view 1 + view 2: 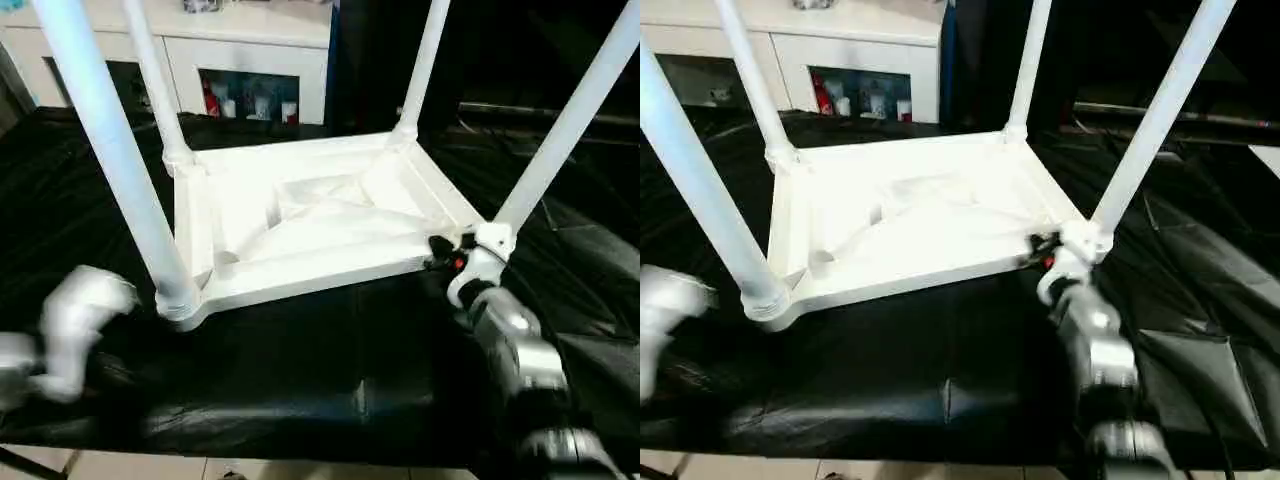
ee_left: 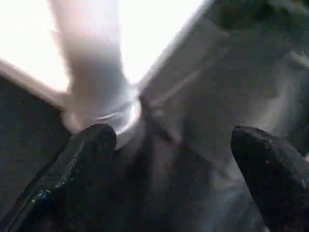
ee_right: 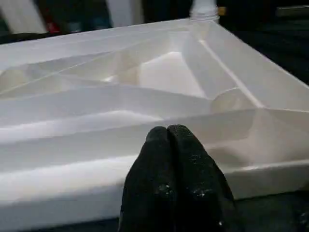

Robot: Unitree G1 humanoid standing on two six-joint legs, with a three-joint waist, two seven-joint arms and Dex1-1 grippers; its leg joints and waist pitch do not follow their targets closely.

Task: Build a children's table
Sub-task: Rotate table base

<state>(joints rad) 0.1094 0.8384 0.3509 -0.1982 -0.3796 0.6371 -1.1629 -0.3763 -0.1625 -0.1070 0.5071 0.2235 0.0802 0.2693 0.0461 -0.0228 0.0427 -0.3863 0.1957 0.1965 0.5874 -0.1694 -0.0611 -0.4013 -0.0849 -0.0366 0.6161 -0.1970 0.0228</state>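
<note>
The black cloth (image 1: pixel 300 390) covers the whole work place. On it lies the table top (image 1: pixel 310 225), turned upside down, and I use it as my landmark. Four white legs (image 1: pixel 110 160) stand up from its four corners. Behind the table top stands a white cabinet (image 1: pixel 250 60) with small things on its shelf. My right gripper (image 3: pixel 169 137) has its two black fingers pressed together with nothing between them, right at the near side wall of the table top, by the near right corner. My left gripper (image 2: pixel 169 145) is spread wide, holding nothing, close to the leg at the near left corner.
</note>
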